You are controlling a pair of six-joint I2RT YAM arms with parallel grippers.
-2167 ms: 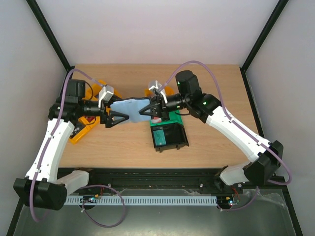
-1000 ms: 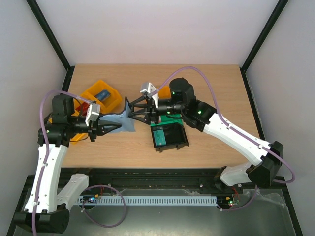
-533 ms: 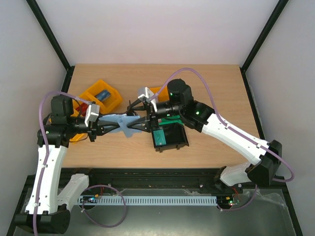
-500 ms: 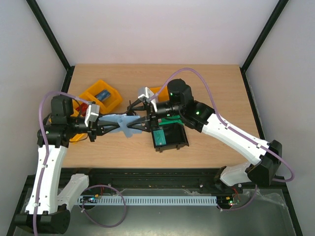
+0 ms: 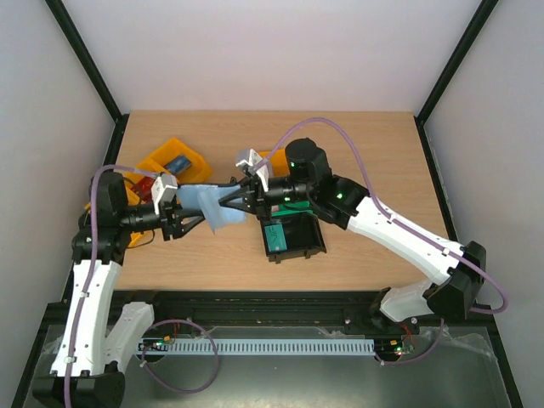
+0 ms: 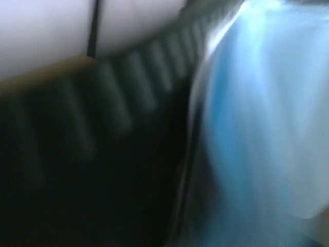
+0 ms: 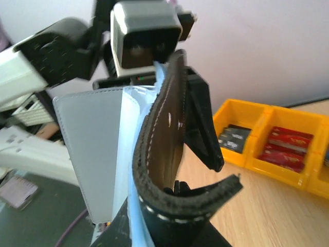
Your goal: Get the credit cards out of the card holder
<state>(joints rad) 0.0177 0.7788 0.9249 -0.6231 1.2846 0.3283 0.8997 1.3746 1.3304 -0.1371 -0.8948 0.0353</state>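
The card holder [image 5: 212, 206] hangs above the table between both arms, its blue-grey lining facing up. In the right wrist view its black leather [image 7: 164, 154] curls up out of my right gripper's jaws, with the pale lining [image 7: 95, 149] beside it. My right gripper [image 5: 232, 201] is shut on its right end. My left gripper [image 5: 192, 209] stands open around its left end, one finger [image 7: 203, 126] clear of the leather. The left wrist view is blurred: a ribbed finger pad [image 6: 128, 92] and blue lining [image 6: 257, 128]. Red credit cards [image 7: 285, 146] lie in a yellow bin [image 7: 308, 175]. No card shows in the holder.
A black bin [image 5: 302, 231] with a teal card [image 5: 274, 235] sits under my right arm, a green piece [image 5: 297, 208] behind it. Yellow bins stand at back left [image 5: 174, 161], left [image 5: 136, 231] and behind my right wrist [image 5: 270, 156]. Dark cards [image 7: 234, 138] fill one compartment.
My right gripper still holds the card holder and my left gripper has opened. The holder has bunched up and shifted slightly left and to the front.
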